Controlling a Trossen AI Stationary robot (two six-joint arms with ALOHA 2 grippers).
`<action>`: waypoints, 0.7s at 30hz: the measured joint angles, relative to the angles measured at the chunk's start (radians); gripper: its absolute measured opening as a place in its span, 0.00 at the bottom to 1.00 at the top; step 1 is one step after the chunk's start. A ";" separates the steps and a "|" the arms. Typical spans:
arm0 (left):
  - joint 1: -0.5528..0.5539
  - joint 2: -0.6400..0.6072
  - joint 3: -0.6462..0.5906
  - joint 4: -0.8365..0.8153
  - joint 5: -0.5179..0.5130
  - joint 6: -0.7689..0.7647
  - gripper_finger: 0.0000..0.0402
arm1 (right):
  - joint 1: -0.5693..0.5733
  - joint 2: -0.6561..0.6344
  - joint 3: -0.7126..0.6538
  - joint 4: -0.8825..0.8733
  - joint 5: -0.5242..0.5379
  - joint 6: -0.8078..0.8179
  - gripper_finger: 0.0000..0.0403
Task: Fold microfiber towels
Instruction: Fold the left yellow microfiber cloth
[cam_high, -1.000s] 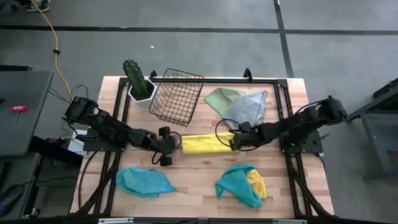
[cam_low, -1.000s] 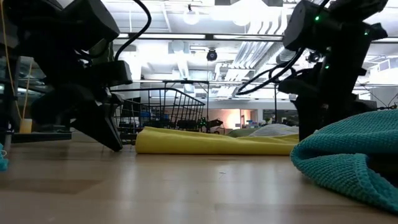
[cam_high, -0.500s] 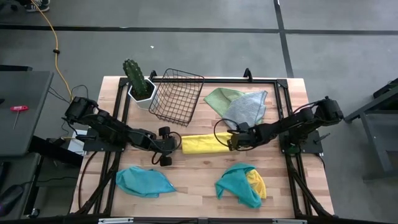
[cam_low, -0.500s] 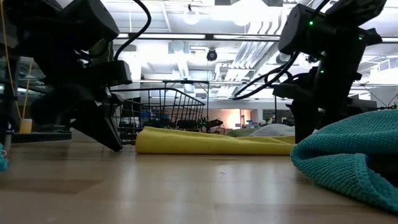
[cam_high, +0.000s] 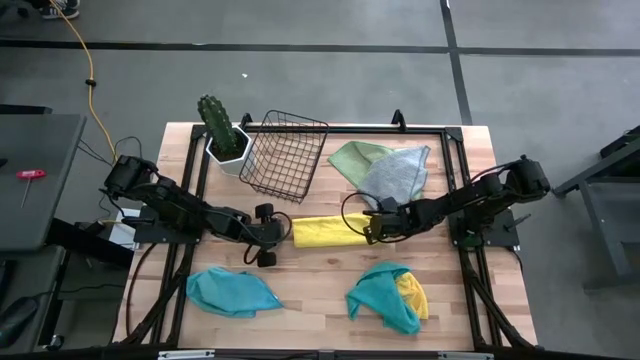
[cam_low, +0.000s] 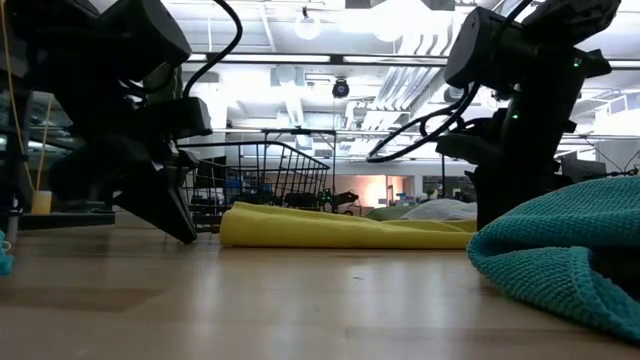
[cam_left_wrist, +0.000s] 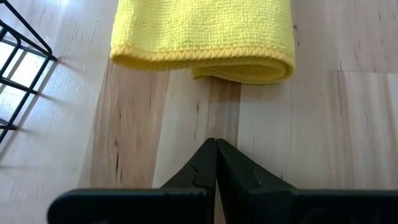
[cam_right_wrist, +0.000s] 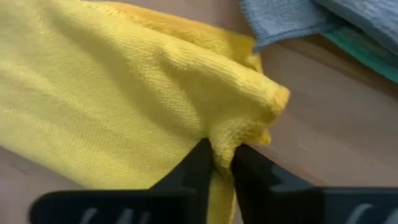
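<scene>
We see the right gripper (cam_right_wrist: 222, 163) just pinched the yellow towel's (cam_high: 328, 231) end mid-table; left gripper (cam_left_wrist: 216, 163) closed, empty; fold can start.

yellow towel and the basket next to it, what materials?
Yellow towel: soft knitted-looking microfibre, matte, with fine looped pile and a stitched hem; it bunches where the right pincer pinches it. Basket: thin dark wire grid, likely coated metal; coating not certain.

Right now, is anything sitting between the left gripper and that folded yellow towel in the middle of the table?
Nothing visible. The left gripper, shut, faces the yellow towel across bare wood; the wire basket sits off to the side. The right gripper already pinches the towel's other end.
</scene>
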 joint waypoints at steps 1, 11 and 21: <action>0.000 0.000 0.000 0.000 0.000 0.000 0.00 | 0.000 0.000 0.000 0.001 0.000 -0.009 0.08; 0.000 0.000 0.000 0.001 0.000 0.000 0.00 | 0.005 -0.004 0.005 -0.120 -0.006 -0.066 0.01; 0.000 0.000 0.000 0.005 -0.005 0.001 0.00 | 0.035 -0.169 -0.004 -0.496 -0.013 0.029 0.00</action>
